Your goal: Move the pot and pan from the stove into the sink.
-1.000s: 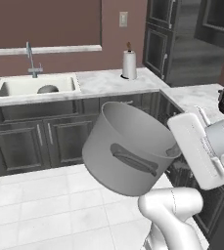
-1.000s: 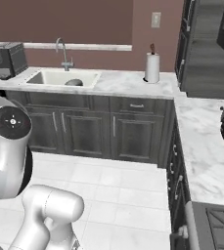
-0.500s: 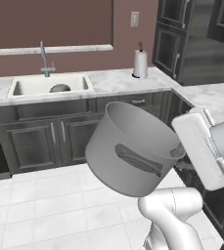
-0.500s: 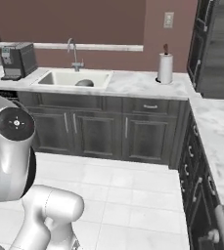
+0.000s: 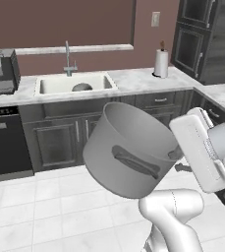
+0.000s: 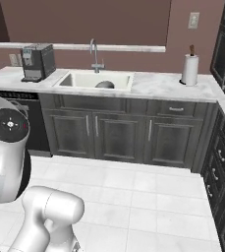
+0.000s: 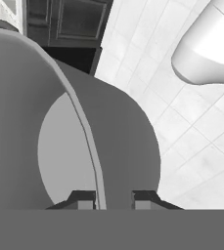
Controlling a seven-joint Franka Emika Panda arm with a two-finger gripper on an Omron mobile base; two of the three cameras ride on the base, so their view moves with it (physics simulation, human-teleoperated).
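Observation:
The pot (image 5: 126,155), a deep grey metal saucepan, hangs tilted in the air over the tiled floor, mouth up and toward the right, its short side handle (image 5: 136,165) facing the camera. My gripper (image 5: 177,153) is shut on its right rim; in the hand view the fingertips (image 7: 86,197) straddle the pot (image 7: 118,141) wall. The sink (image 5: 52,87) lies in the marble counter ahead, with its faucet (image 5: 68,59) behind. A rounded grey object (image 5: 82,87) rests in the sink (image 6: 82,78), possibly the pan (image 6: 104,84); no handle shows. The stove is out of view.
A coffee machine (image 5: 2,71) stands left of the sink and a paper towel roll (image 5: 161,63) to its right. Dark cabinets (image 6: 119,135) and a dishwasher (image 5: 6,142) run below the counter. White tiled floor (image 6: 148,192) lies between me and the counter. More cabinets (image 6: 222,162) stand on the right.
The whole scene has slid rightward in both base views, so the base has moved; the coffee machine and dishwasher came into view. The pot stays held in the same pose.

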